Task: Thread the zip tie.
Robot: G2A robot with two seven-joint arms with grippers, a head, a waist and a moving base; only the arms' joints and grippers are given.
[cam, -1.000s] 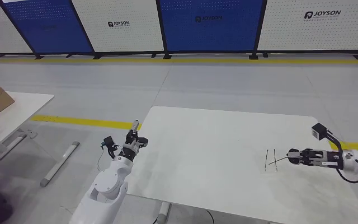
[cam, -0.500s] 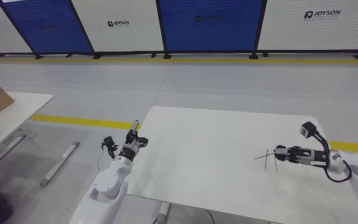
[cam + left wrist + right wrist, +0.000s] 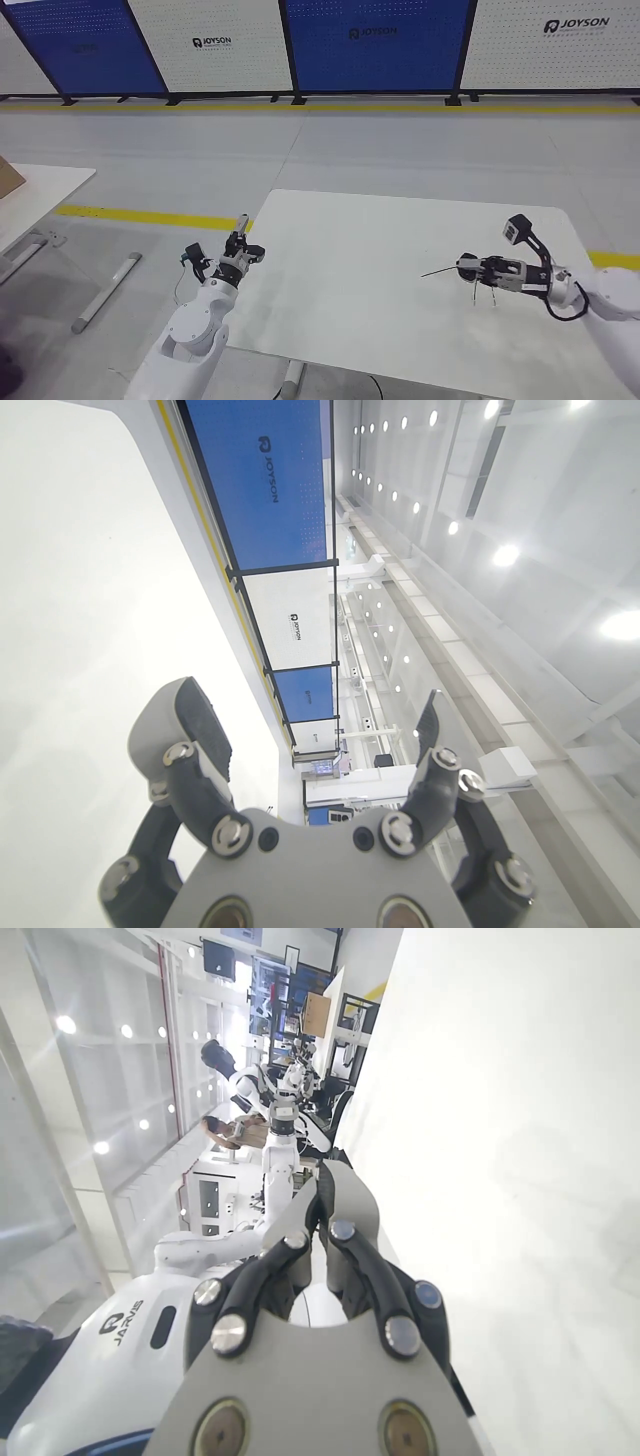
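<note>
Zip tie [image 3: 440,271], seemingly level, pointing leftward

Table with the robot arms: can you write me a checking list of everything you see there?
surface: white table, plain and flat.
job's things: dark zip tie sticks out sideways from the right gripper; two more thin strips lie on the table beside it, too small to tell more.
clutter: nothing seen.
grippers: right gripper shut on the zip tie; left gripper open, by the table's edge.
cables: black cable loops at the right wrist.
surroundings: blue and white panels, yellow floor line, second table.
</note>
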